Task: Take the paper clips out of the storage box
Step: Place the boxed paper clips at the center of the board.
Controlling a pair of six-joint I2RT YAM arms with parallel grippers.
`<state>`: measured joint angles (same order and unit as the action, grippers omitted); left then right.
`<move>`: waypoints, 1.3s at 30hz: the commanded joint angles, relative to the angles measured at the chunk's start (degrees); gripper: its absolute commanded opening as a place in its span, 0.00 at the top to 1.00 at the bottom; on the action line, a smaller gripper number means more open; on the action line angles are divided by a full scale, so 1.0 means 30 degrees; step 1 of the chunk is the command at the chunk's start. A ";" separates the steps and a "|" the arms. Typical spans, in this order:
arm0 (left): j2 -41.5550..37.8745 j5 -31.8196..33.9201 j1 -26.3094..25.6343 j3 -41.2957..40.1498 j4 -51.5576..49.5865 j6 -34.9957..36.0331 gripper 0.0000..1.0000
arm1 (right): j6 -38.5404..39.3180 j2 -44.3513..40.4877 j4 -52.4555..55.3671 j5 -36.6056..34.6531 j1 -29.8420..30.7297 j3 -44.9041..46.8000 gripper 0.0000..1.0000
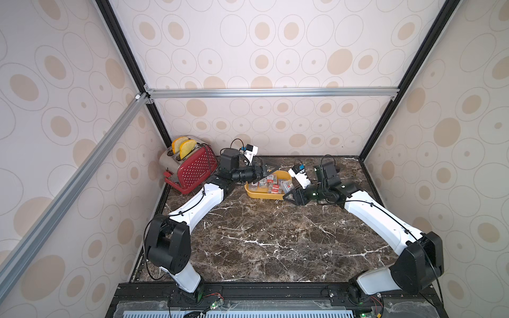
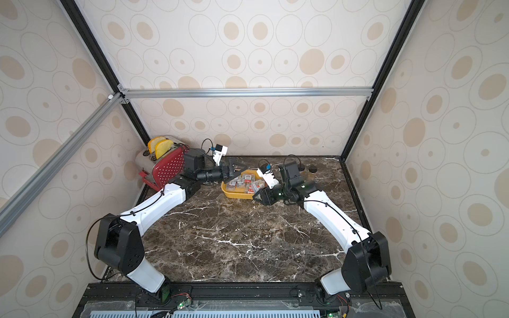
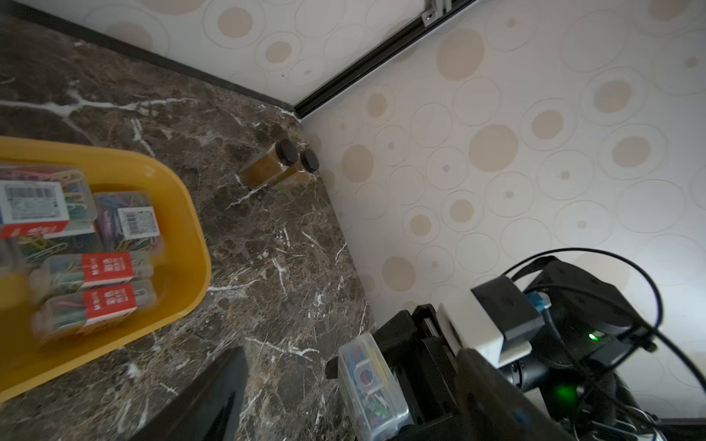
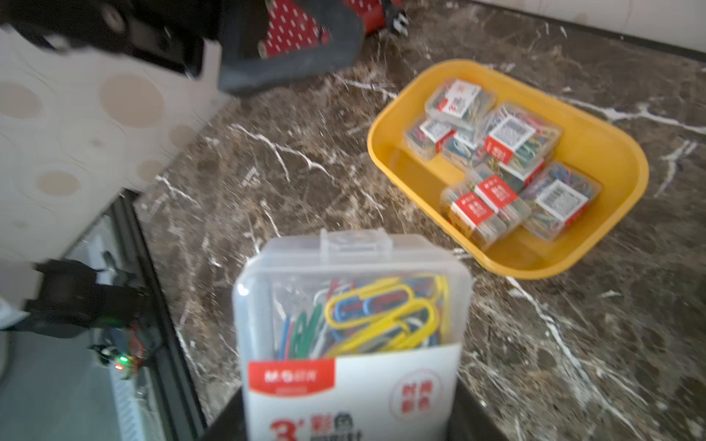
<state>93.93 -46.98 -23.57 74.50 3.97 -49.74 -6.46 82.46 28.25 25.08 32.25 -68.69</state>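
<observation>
**Right arm, carrying out.** My right gripper [image 4: 349, 416] is clamped on one small clear plastic box of multicoloured paper clips [image 4: 351, 305], white-and-red label showing, just outside the shallow yellow plastic storage tub [image 4: 611, 152]. I should set it flat on the dark marble tabletop [image 1: 261, 234], well clear of the tub, before letting go. My left gripper [image 1: 265, 173] hangs wide and empty over the tub, where the other clip boxes [image 4: 508, 152] lie heaped.

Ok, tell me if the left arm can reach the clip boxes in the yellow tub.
Probably yes: the left gripper is open and empty at the edge of the lidless tub; the right gripper holds its box clear of it.
</observation>
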 commanded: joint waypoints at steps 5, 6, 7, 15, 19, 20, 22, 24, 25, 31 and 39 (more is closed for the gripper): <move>0.0657 0.0835 -0.1208 -0.0271 -0.1970 0.2158 0.13 | 0.2239 -0.0287 0.0200 -0.4173 0.0879 0.1017 0.90; 0.0692 0.0807 -0.1324 -0.0399 -0.1959 0.2219 0.14 | 0.2233 -0.0297 -0.0004 -0.4318 0.0953 0.1130 0.90; 0.0768 0.0780 -0.1463 -0.0558 -0.1984 0.2306 0.15 | 0.2243 -0.0327 -0.0207 -0.4452 0.1020 0.1229 0.90; 0.1258 0.0721 -0.1964 -0.1559 -0.1286 0.2172 0.22 | 0.2373 0.0024 -0.0393 -0.4552 0.1320 0.1214 0.90; 0.1686 0.0416 -0.2341 -0.1577 -0.0733 0.1807 0.22 | 0.2415 0.0265 -0.0395 -0.4493 0.1372 0.1084 0.90; 0.1733 0.0398 -0.2411 -0.1611 -0.0589 0.1713 0.22 | 0.2400 0.0314 -0.0396 -0.4439 0.1364 0.1040 0.90; 0.1778 0.0353 -0.2499 -0.1672 -0.0220 0.1473 0.22 | 0.2413 0.0423 -0.0379 -0.4362 0.1407 0.0982 0.90; 0.1788 0.0287 -0.2517 -0.1718 0.0168 0.1216 0.22 | 0.2404 0.0492 -0.0348 -0.4302 0.1403 0.0952 0.90; 0.1791 0.0229 -0.2514 -0.1746 0.0406 0.1049 0.23 | 0.2394 0.0530 -0.0338 -0.4273 0.1423 0.0911 0.90; 0.1820 -0.0042 -0.2633 -0.1894 0.1109 0.0714 0.26 | 0.2344 0.0680 -0.0366 -0.4202 0.1419 0.0865 0.91; 0.2699 -0.0445 -0.2997 -0.1893 0.1139 0.0895 0.37 | 0.2346 0.0709 -0.0285 -0.4015 0.1424 0.0747 0.91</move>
<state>100.71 -47.03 -31.86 68.71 6.22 -47.35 0.27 84.27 27.86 12.08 36.10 -65.28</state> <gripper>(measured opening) 0.630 0.542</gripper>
